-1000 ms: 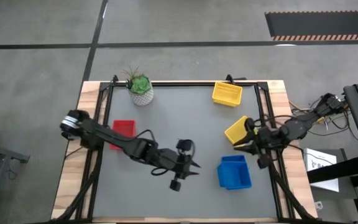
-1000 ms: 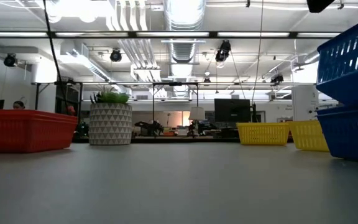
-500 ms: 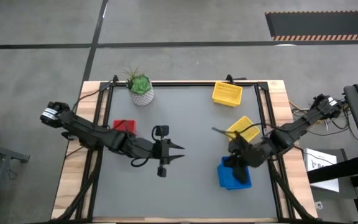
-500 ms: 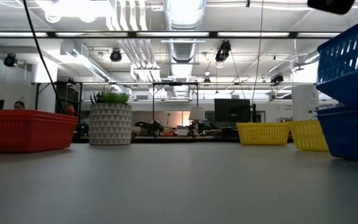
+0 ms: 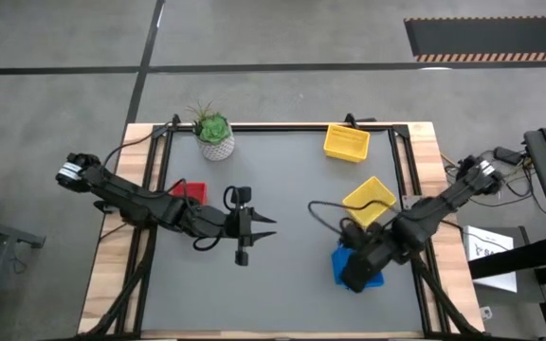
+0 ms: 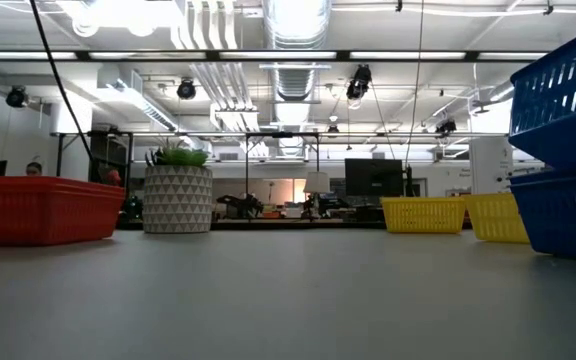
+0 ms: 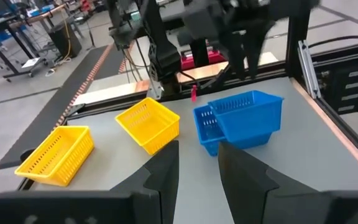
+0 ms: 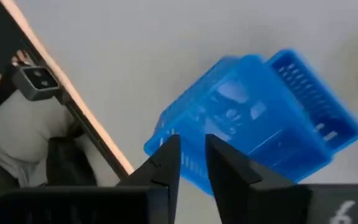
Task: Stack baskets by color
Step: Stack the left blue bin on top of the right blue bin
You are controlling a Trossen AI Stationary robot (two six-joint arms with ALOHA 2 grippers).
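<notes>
1. Hovering my right gripper [image 8: 188,158] over the near edge of the blue baskets [image 5: 358,262], I see its fingers set a narrow gap apart with nothing between them, so it is open and empty. My left gripper [image 7: 196,163] hangs above the middle of the table [image 5: 282,180], also slightly parted and holding nothing.

2. My worry is the blue stack: the top blue basket [image 7: 247,118] sits tilted on the one below instead of nested flat. If I come down on its rim off-centre, I judge it could tip off or shove the whole stack toward the table's edge.

3. A second risk is the nearer yellow basket [image 5: 369,198], which lies just beside the blue ones. A wide swing of my right arm could knock it askew, farther from the other yellow basket [image 5: 346,142] at the far edge.

4. The red basket [image 5: 189,193] lies partly under my left arm, so a careless lift could drag it.

5. From above, the blue baskets read as one blob under my arm; the left wrist view shows the tilt plainly. The low view alone shows the side of the red basket and the potted plant [image 6: 177,190], but neither gripper.
</notes>
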